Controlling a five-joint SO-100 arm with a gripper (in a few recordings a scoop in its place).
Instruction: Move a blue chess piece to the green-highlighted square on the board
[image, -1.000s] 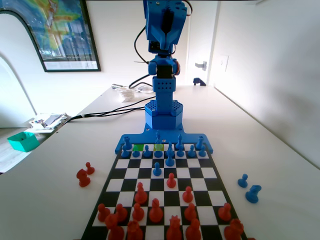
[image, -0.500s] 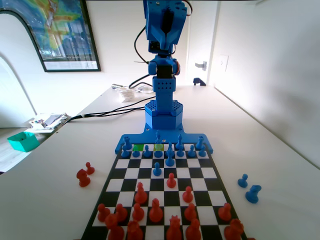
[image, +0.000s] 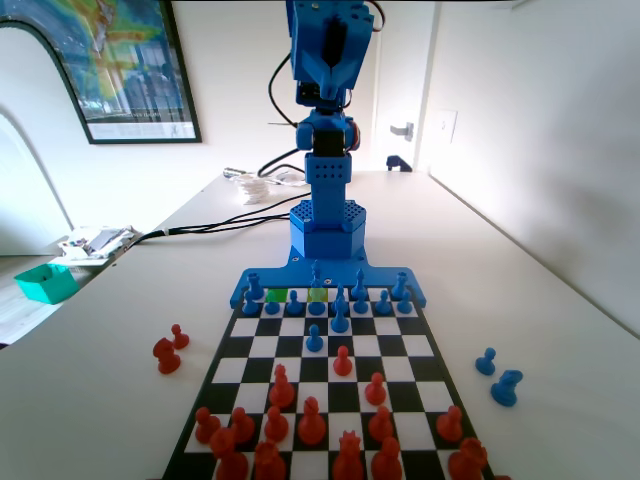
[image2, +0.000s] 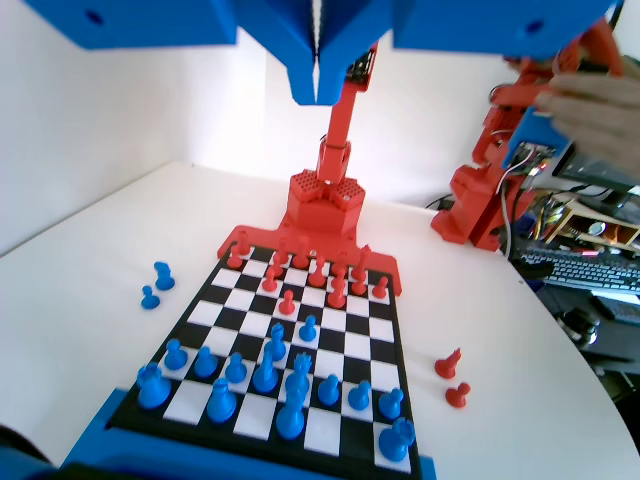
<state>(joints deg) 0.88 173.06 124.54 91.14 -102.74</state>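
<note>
With the gripper raised high over the board, jaws together and empty, I had moved nothing. The green-highlighted square lay bare in the blue back row.

Fixed cam: low, close at red-piece end of the board, faces 12 o'clock toward blue arm. Wrist cam: high above blue end, tilted down, looking opposite way along board. Both share whole board + pieces.
</note>
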